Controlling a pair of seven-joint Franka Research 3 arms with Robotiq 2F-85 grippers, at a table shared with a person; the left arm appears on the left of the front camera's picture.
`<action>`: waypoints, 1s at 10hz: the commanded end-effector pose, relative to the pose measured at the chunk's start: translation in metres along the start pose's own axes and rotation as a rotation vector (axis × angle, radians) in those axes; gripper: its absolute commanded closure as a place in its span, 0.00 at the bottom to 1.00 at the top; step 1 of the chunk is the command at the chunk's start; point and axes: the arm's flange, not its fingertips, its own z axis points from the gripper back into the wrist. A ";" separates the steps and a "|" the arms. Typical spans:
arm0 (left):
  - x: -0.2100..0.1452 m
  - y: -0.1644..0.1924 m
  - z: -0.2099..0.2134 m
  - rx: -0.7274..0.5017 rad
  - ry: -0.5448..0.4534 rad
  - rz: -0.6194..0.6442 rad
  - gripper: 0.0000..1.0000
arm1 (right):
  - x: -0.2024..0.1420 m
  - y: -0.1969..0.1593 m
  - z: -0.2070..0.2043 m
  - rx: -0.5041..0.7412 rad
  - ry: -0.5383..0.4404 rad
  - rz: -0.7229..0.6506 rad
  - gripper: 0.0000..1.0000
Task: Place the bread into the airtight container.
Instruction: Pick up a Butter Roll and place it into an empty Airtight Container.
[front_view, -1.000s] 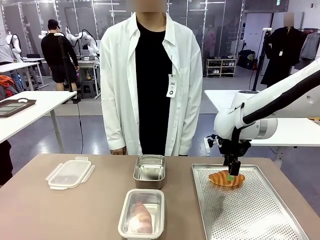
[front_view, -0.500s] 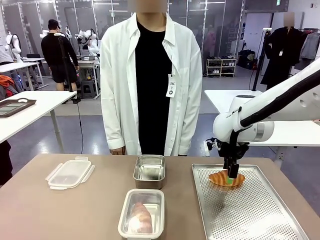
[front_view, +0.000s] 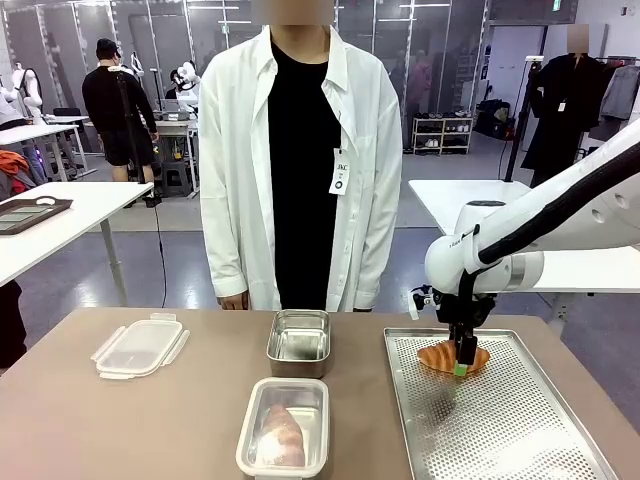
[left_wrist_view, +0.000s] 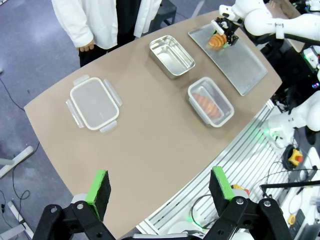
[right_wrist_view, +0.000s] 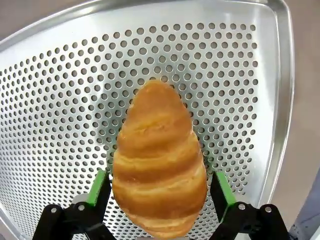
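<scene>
A golden croissant-shaped bread (front_view: 447, 356) (right_wrist_view: 159, 150) lies at the far end of the perforated metal tray (front_view: 500, 420). My right gripper (front_view: 461, 364) (right_wrist_view: 159, 192) points down over it with a green pad on each side. The jaws stand open, the left pad against the crust and the right pad a sliver off. The airtight container (front_view: 248, 430), steel with a white rim, sits at the near middle with another bread (front_view: 283, 435) inside. My left gripper (left_wrist_view: 160, 187) hangs open and empty high above the table.
An empty steel container (front_view: 299, 340) stands behind the airtight one. A clear plastic lid (front_view: 140, 345) lies at the far left. A person in a white coat stands at the far edge, hands at their sides. Bare tabletop lies between the lid and the containers.
My right gripper has sunk lower over the bread on the tray, and its jaws have narrowed around it. The bread still rests on the tray.
</scene>
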 end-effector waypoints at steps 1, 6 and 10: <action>0.000 -0.001 0.001 -0.011 -0.002 -0.019 0.00 | 0.003 -0.006 0.003 -0.009 0.011 -0.028 0.19; 0.000 -0.001 0.001 -0.011 -0.002 -0.019 0.00 | -0.001 -0.002 0.014 -0.001 0.005 -0.021 0.58; 0.000 -0.001 0.001 -0.011 -0.002 -0.019 0.00 | 0.011 0.024 0.107 0.002 -0.012 -0.086 0.58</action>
